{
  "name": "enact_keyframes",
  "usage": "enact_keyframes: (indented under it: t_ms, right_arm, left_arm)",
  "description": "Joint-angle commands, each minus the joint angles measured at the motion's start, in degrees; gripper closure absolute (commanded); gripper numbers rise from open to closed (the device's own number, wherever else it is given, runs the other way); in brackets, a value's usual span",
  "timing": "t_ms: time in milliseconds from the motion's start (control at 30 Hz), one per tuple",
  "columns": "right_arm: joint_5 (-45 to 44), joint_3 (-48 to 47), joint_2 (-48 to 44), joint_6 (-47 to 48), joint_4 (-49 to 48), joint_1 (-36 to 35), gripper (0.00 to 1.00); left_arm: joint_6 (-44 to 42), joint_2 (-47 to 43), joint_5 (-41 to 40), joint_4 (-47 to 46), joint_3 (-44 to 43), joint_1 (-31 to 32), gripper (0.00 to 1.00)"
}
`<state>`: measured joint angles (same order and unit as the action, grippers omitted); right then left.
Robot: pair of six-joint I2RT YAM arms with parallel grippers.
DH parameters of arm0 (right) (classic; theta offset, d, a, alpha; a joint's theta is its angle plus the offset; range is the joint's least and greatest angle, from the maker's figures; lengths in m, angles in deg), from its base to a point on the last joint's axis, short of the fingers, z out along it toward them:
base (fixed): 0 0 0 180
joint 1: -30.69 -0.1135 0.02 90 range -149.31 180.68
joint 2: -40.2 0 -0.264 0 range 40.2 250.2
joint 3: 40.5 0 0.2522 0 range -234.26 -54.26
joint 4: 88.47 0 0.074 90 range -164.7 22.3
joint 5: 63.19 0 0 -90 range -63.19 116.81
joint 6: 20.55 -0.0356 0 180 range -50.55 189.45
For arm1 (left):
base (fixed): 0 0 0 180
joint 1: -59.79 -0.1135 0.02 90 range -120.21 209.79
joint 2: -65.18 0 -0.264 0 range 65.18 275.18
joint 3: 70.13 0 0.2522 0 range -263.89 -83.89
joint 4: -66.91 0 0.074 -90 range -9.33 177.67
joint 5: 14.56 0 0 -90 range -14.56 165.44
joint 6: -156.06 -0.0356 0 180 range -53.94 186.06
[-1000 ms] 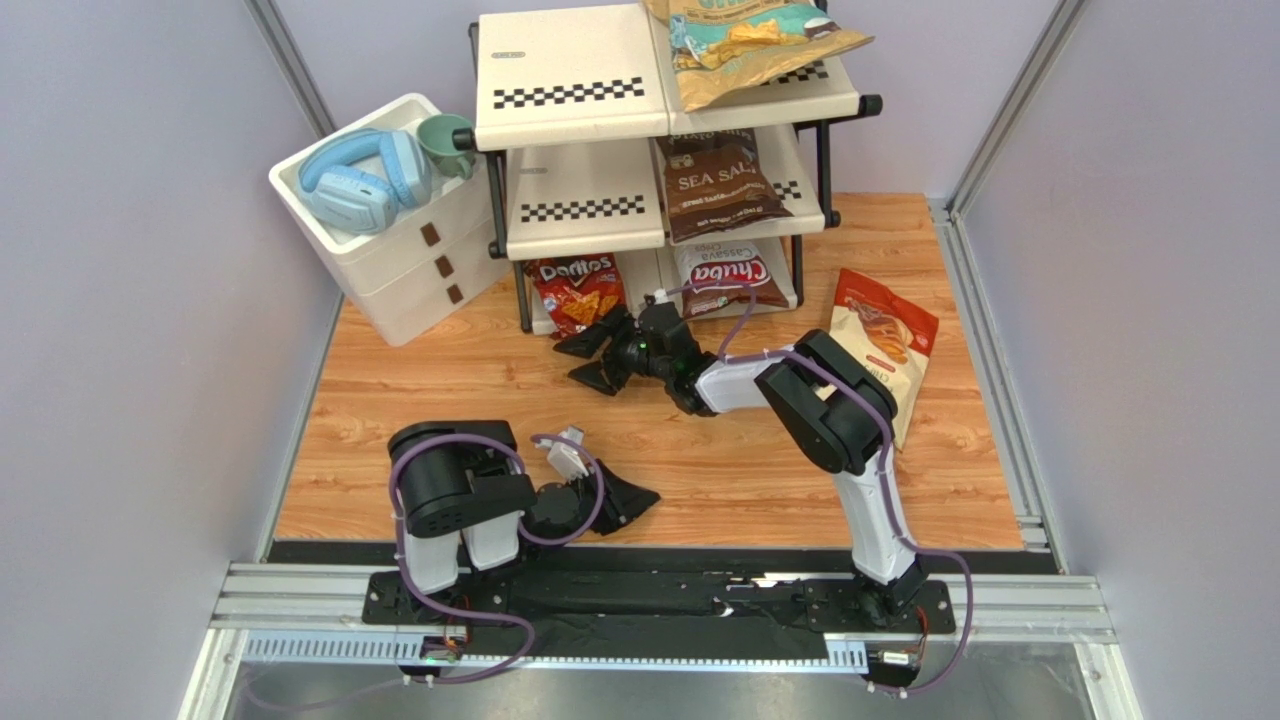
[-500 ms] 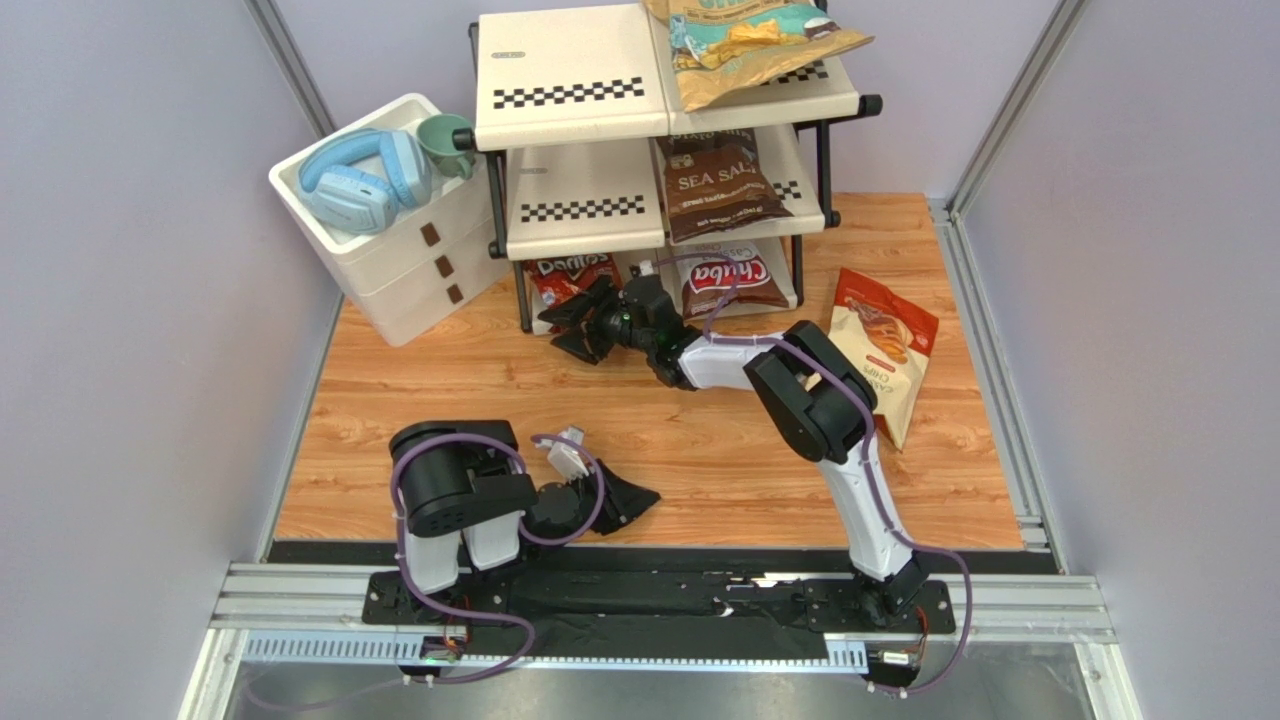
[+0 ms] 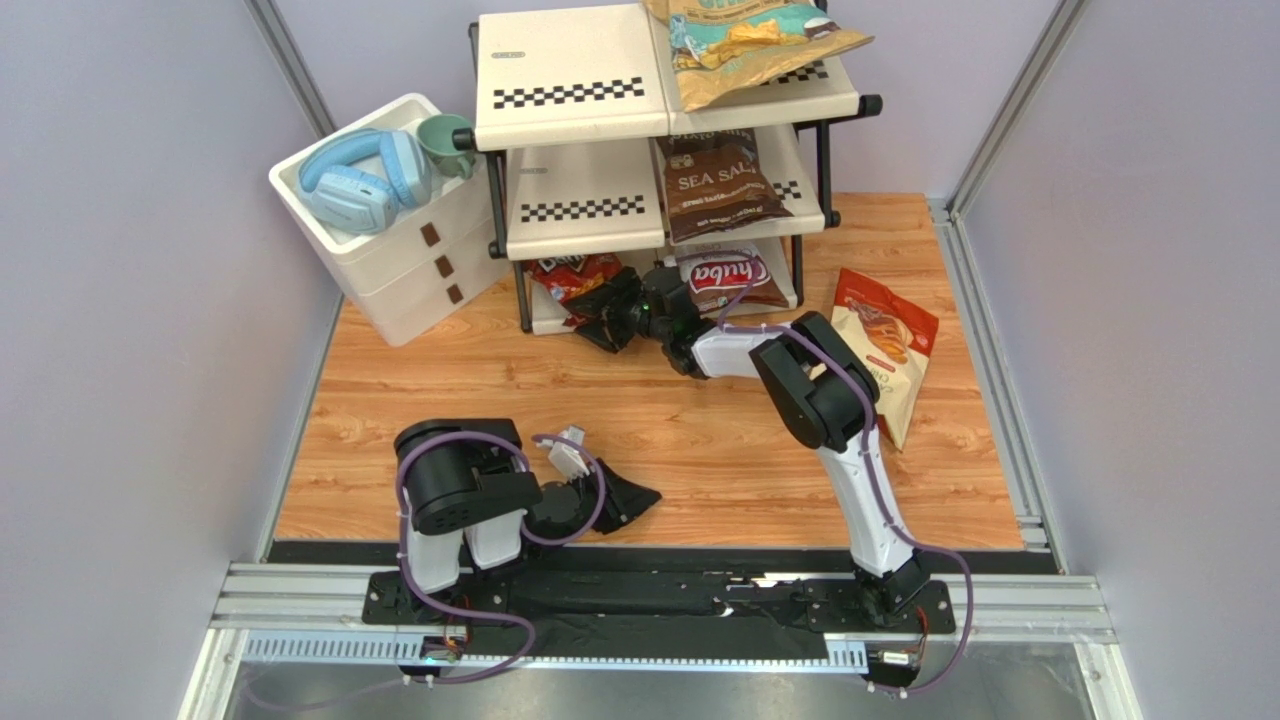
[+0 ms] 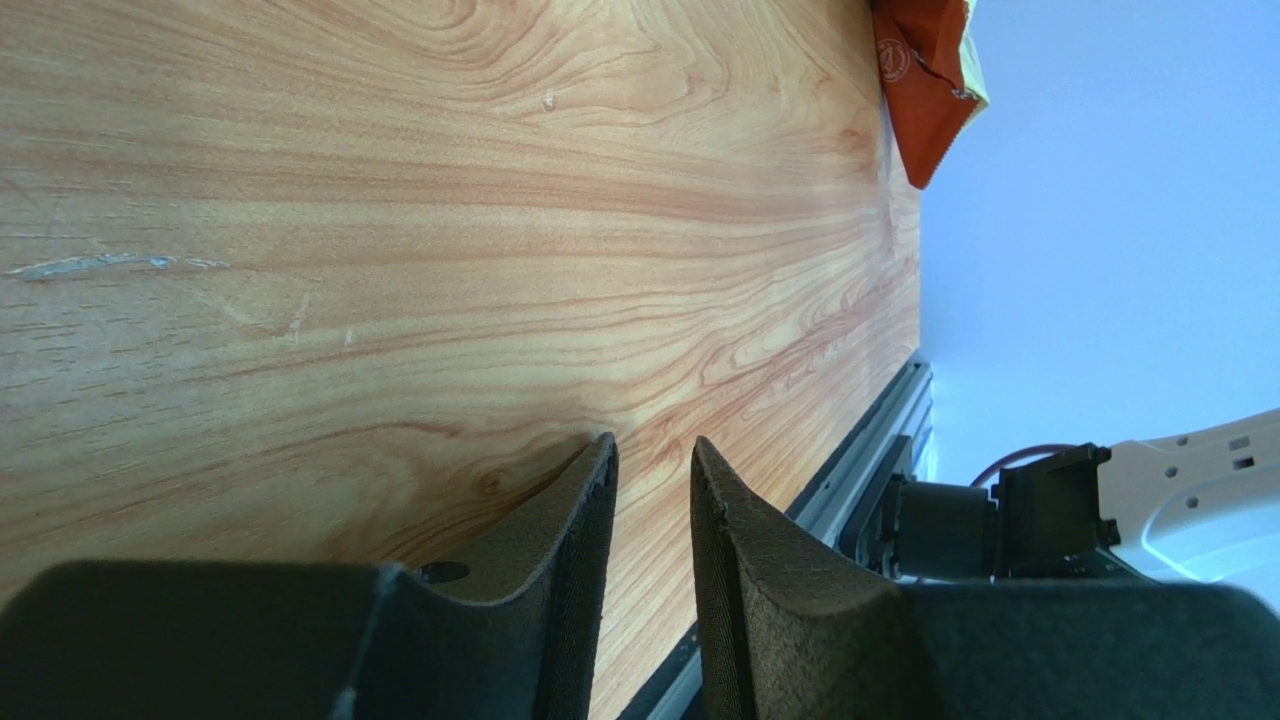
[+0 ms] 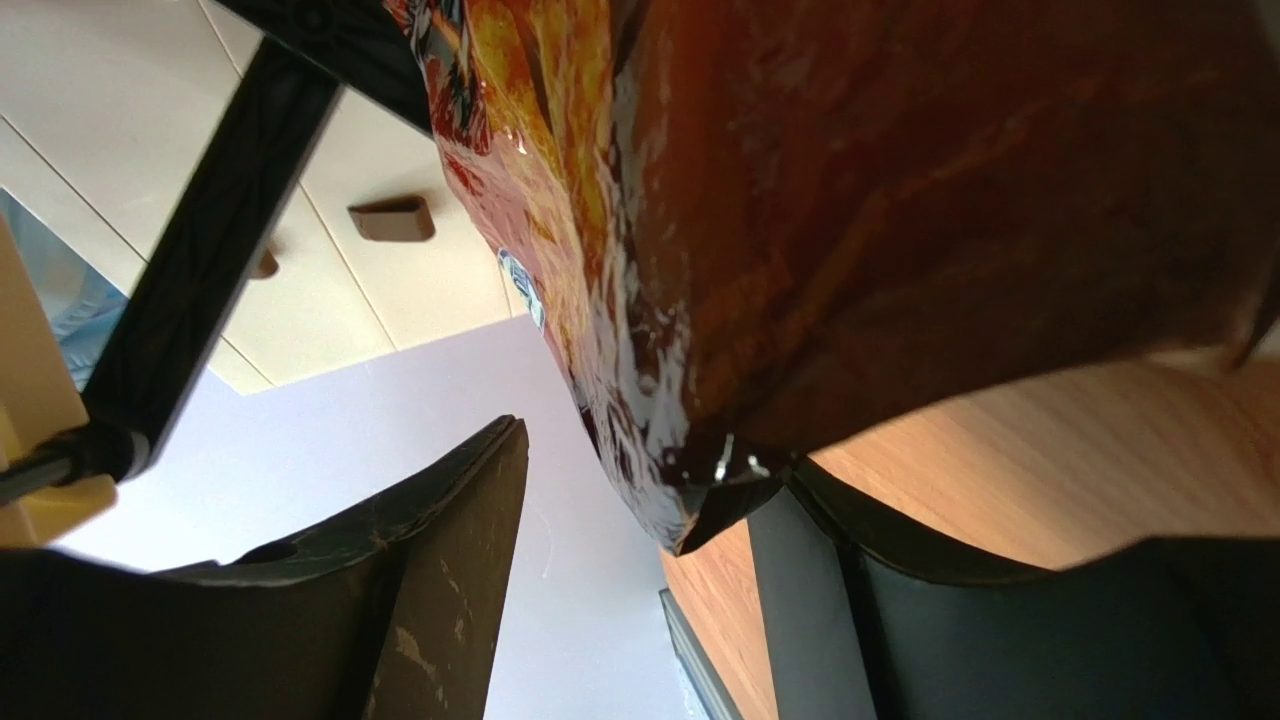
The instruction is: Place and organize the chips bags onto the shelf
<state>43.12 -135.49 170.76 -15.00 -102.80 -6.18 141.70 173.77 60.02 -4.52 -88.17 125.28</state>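
The cream 3-tier shelf with a black metal frame [image 3: 571, 93] already carries 3 bags on its right half: the tan-and-teal crinkly bag [image 3: 744, 38] on the top tier, the dark brown "Sea Salt" bag [image 3: 721, 183] on the middle tier, and the white-red "Chuba" bag [image 3: 729, 278] on the bottom tier. The right half being taken, the red Doritos bag [image 3: 573, 273] goes to the bottom tier's left side, beside the Chuba bag.

The right arm stretches low and far forward so that the right gripper [image 3: 609, 312] reaches under the middle tier. In the right wrist view its 2 fingers stand wide apart. The glossy lower edge of the Doritos bag [image 5: 902, 195] hangs between them and lies against 1 finger [image 5: 842, 600], nudged rather than pinched, I judge.

The left gripper [image 3: 624, 503] rests low by its base, out of the way. Its fingers are nearly together with only a narrow slit between them and nothing in it [image 4: 651, 446].

The cream bag with the red-orange top [image 3: 884, 348] lies flat on the wooden table [image 3: 451, 390], to the right of the shelf and well apart from it. It is not yet shelved, and the left halves of the upper 2 tiers look free for it.
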Motion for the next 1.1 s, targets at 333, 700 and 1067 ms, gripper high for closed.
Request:
enact_keyframes:
  t_ms: [333, 700, 1067]
  right_arm:
    - [6.09, 13.18, -12.24, 2.08, -6.27, -0.05, 0.39]
    - [1.88, 24.01, -41.76, 21.94, 21.23, 0.04, 0.38]
    - [-5.15, 27.53, -64.78, 33.36, 40.73, 1.26, 0.38]
  left_arm:
    - [-3.92, 3.29, 2.23, -2.35, 1.37, -0.45, 0.66]
    - [-7.69, -3.91, 4.69, 8.86, -4.24, -0.63, 0.64]
    - [-18.31, -14.47, 9.87, 40.88, -24.8, -4.93, 0.58]
